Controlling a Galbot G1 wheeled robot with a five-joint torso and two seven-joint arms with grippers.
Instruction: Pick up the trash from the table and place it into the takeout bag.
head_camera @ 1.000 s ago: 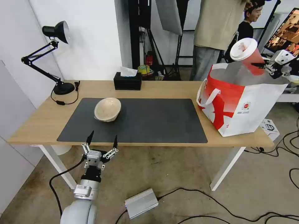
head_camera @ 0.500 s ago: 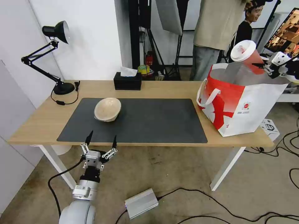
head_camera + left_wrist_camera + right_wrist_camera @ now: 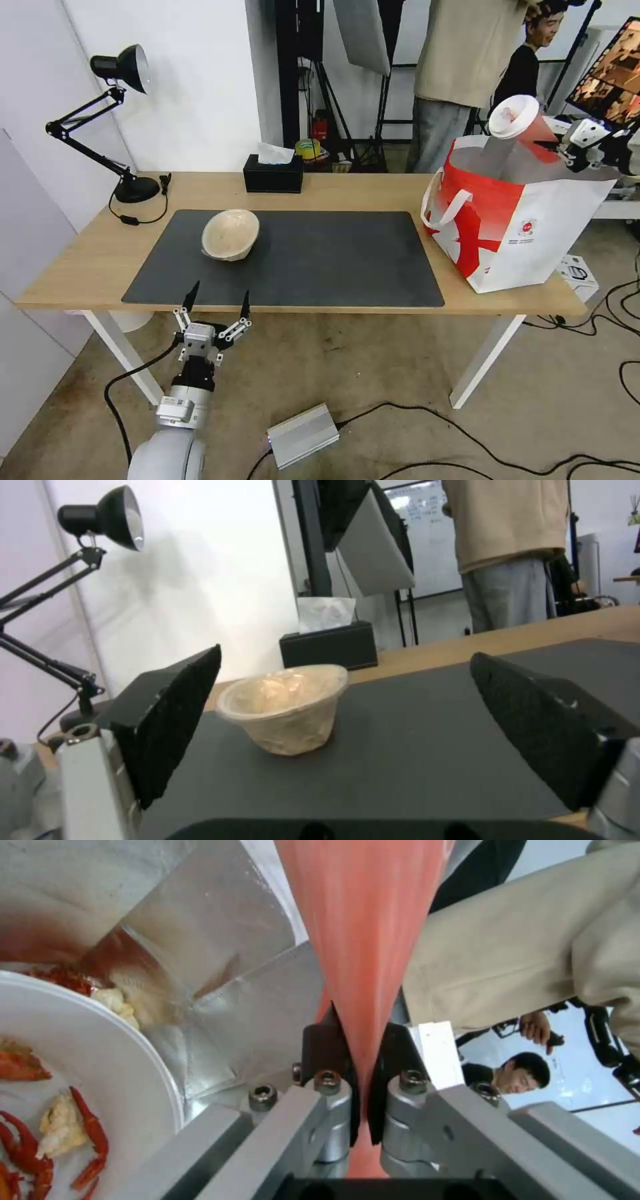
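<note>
the right end effector point(image 3: 557, 143) is up at the far right of the head view, over the open top of the takeout bag point(image 3: 527, 230), its fingers pinched tight on the tall red cup point(image 3: 530, 130). the cup is tilted, its white lid point(image 3: 512, 117) turned toward the robot's left and raised above the bag's rim. in the right wrist view the two dark pads point(image 3: 323, 1045) squeeze the red cup wall point(image 3: 363, 940) so hard that it narrows to a thin waist between them. below the cup that view looks into the bag's silver foil lining point(image 3: 220, 950), where the large white round bowl point(image 3: 87, 1090) lies inside with red food scraps point(image 3: 87, 1135) in it.

the takeout bag stands on the right end of the desk point(image 3: 93, 257), just past the right edge of the dark grey mat point(image 3: 320, 257), with a white loop handle point(image 3: 443, 207) hanging on its left face.

the beige paper-pulp bowl point(image 3: 230, 235) sits on the left part of the mat, upright with its opening facing up. the left end effector point(image 3: 217, 301) is held above table height at the desk's near edge, in line with that bowl, its fingers spread wide and holding nothing. in the left wrist view the bowl point(image 3: 287, 707) shows between the two black fingertips point(image 3: 170, 720), well apart from them.

a black tissue box point(image 3: 273, 175) stands at the back edge of the desk and a black desk lamp point(image 3: 117, 100) at its left rear corner.
</note>
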